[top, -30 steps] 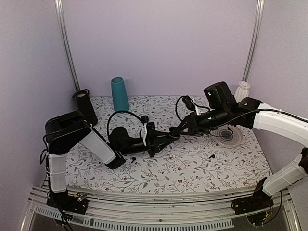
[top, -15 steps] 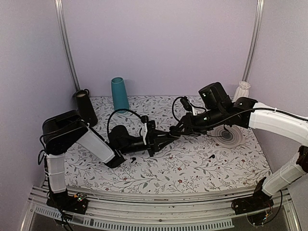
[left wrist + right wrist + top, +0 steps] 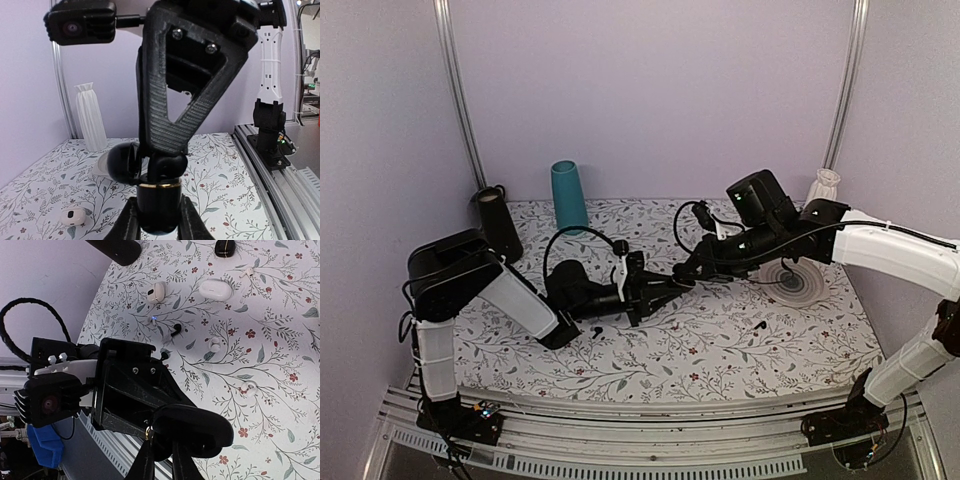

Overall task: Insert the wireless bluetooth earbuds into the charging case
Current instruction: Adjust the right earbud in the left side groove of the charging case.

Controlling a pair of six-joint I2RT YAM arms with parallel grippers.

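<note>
My left gripper (image 3: 665,287) is shut on the charging case (image 3: 159,205), a glossy black case with a gold rim, held upright above the table with its lid (image 3: 120,162) swung open. My right gripper (image 3: 688,270) comes down onto the case mouth and is shut on a black earbud (image 3: 169,167), whose rounded head sits at the opening. In the right wrist view the case (image 3: 200,430) fills the space at my fingertips. Two more black earbuds lie on the table, one (image 3: 597,329) below the left arm and one (image 3: 758,325) at the right.
Two white cases (image 3: 216,290) (image 3: 157,292), a small black case (image 3: 225,247) and loose white earbuds (image 3: 215,344) lie on the floral cloth. A teal cylinder (image 3: 569,195), a black cylinder (image 3: 498,222), a white vase (image 3: 823,188) and a round dish (image 3: 798,277) stand at the back.
My right arm has moved a little to the left, bringing its fingers closer onto the case. The left arm holds still.
</note>
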